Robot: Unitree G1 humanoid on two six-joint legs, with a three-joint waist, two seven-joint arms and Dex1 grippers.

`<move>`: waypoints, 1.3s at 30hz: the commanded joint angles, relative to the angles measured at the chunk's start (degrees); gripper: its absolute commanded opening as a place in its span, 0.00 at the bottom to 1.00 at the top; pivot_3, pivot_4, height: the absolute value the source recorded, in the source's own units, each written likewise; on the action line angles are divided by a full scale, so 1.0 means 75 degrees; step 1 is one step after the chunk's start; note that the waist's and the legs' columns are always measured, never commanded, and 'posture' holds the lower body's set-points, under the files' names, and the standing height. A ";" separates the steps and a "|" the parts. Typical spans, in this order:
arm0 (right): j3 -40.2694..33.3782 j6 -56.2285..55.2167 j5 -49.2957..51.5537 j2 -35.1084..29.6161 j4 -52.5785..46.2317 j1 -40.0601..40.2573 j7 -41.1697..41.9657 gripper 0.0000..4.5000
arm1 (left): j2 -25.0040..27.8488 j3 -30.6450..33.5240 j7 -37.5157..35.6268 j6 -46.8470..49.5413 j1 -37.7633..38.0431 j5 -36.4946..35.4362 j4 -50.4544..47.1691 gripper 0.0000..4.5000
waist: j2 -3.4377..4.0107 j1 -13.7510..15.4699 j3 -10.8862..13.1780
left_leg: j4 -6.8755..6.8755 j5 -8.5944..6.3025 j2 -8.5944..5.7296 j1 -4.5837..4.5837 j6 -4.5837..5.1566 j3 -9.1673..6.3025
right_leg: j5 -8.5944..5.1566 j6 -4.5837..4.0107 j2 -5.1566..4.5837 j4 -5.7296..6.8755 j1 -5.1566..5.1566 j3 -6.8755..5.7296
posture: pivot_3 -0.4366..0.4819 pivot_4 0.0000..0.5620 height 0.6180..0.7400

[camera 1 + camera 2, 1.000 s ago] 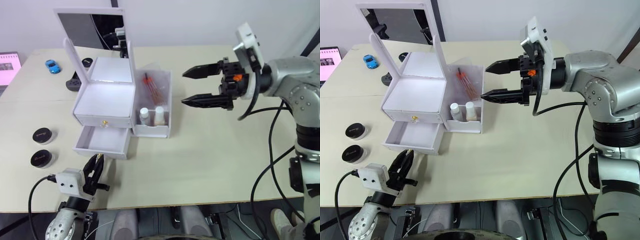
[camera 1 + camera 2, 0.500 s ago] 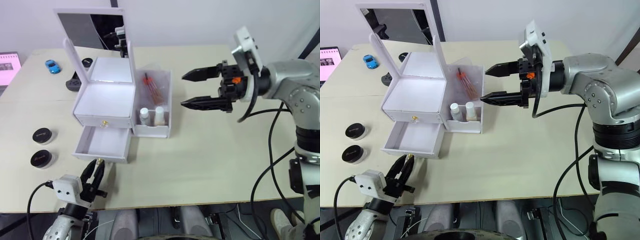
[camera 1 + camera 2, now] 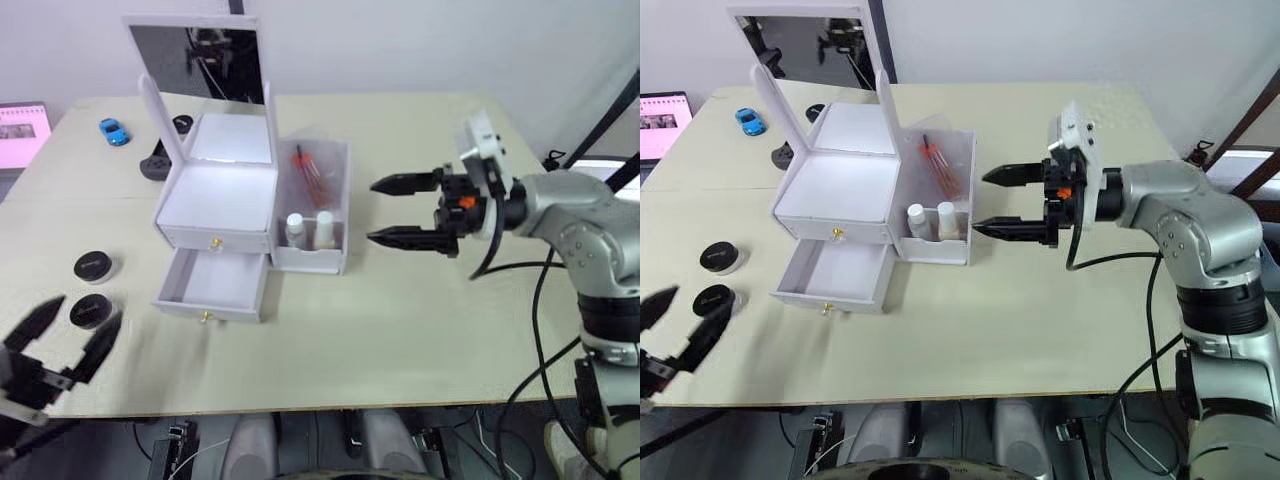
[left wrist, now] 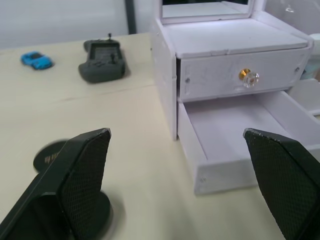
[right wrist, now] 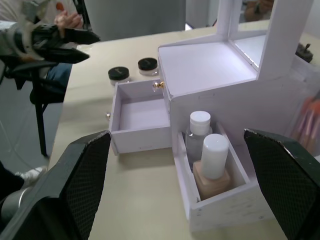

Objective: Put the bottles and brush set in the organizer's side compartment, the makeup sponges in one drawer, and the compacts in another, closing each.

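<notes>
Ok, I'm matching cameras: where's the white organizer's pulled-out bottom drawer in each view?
Left eye view: white bottom drawer, lower left of centre.
Right eye view: drawer, left of centre.
Left wrist view: drawer, under the closed drawer.
Right wrist view: drawer, beside the bottles.
Shared landmark: gold knob just above it.

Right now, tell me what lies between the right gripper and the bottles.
In the right eye view, only bare table and the side compartment's wall separate the right gripper from the bottles.

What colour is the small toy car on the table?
The toy car is blue, seen best in the left eye view, near the table's far left corner.
</notes>
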 commanded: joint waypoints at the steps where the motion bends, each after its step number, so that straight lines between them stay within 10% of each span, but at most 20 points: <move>1: -0.0820 -0.0558 0.0317 0.0182 -0.0563 0.0778 -0.0082 1.00 | 0.0613 0.0147 -0.0058 0.0723 -0.0709 -0.0174 0.0107 0.99 | -0.0012 -0.0021 -0.0007 | 0.0015 0.0001 0.0001 0.0006 0.0001 0.0003 | 0.0001 -0.0002 -0.0001 0.0002 -0.0013 0.0003 | 0.48 0.27 0.87; 18: -0.2010 -0.1771 -0.0298 -0.0656 -0.0852 0.3185 -0.0056 1.00 | 0.2708 -0.0095 -0.2320 0.2081 -0.3313 0.1014 0.3284 0.99 | -0.0031 -0.0030 -0.0011 | -0.0016 -0.0024 0.0022 0.0055 -0.0037 0.0010 | 0.0003 -0.0002 0.0034 0.0099 -0.0018 0.0022 | 0.48 0.27 0.87; 30: -0.2927 -0.2566 -0.0819 -0.0641 0.0782 0.4003 -0.0214 1.00 | 0.4267 -0.0450 -0.2187 -0.0565 -0.5686 0.3322 0.9517 0.99 | -0.0040 -0.0001 -0.0016 | -0.0029 -0.0024 0.0015 0.0034 -0.0038 0.0036 | 0.0009 -0.0013 0.0012 0.0100 -0.0043 0.0017 | 0.48 0.27 0.87; 39: -0.3334 -0.3376 -0.1145 -0.0674 0.2124 0.4565 0.0045 1.00 | 0.4361 -0.0691 -0.2221 -0.1602 -0.6716 0.3721 1.1335 0.99 | -0.0050 -0.0002 -0.0021 | -0.0025 -0.0024 0.0015 0.0046 -0.0039 0.0046 | 0.0002 0.0001 0.0004 0.0121 -0.0042 0.0017 | 0.48 0.27 0.87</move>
